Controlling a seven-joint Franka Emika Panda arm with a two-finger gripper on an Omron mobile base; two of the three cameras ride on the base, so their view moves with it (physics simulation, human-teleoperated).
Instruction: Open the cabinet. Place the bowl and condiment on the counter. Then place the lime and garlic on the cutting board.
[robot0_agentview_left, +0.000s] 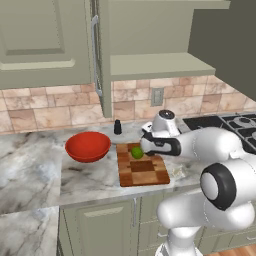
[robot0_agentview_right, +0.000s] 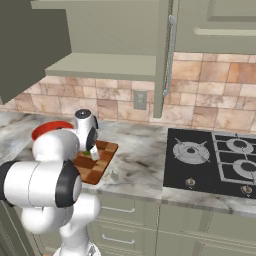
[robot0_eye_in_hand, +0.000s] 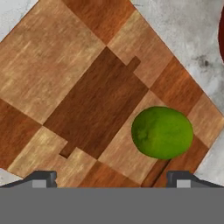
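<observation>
The cabinet (robot0_agentview_left: 150, 30) hangs open above the counter (robot0_agentview_left: 35, 165), its door (robot0_agentview_left: 102, 60) swung out edge-on toward me and its shelf (robot0_agentview_left: 155, 65) bare. On the marble, working left to right in the left base view, sits the red bowl (robot0_agentview_left: 88, 146), well clear of the wall. Just behind and to its right stands the little black condiment (robot0_agentview_left: 118, 127), close to the tile. Next comes the board (robot0_agentview_left: 142, 172), near the bowl but not touching it. The lime (robot0_agentview_left: 137, 152) rests on the board's far end, toward the wall. The gripper (robot0_eye_in_hand: 111, 177) hangs right above the board, its fingers spread wide and holding nothing; from the hand view the lime (robot0_eye_in_hand: 162, 132) lies free on the board (robot0_eye_in_hand: 65, 74), close to one fingertip (robot0_eye_in_hand: 183, 178). Right of the board, near the counter's front edge, lies a small pale lump (robot0_agentview_left: 179, 171) that may be the garlic; I cannot tell for sure. Further right is the black hob (robot0_agentview_right: 215, 160).
</observation>
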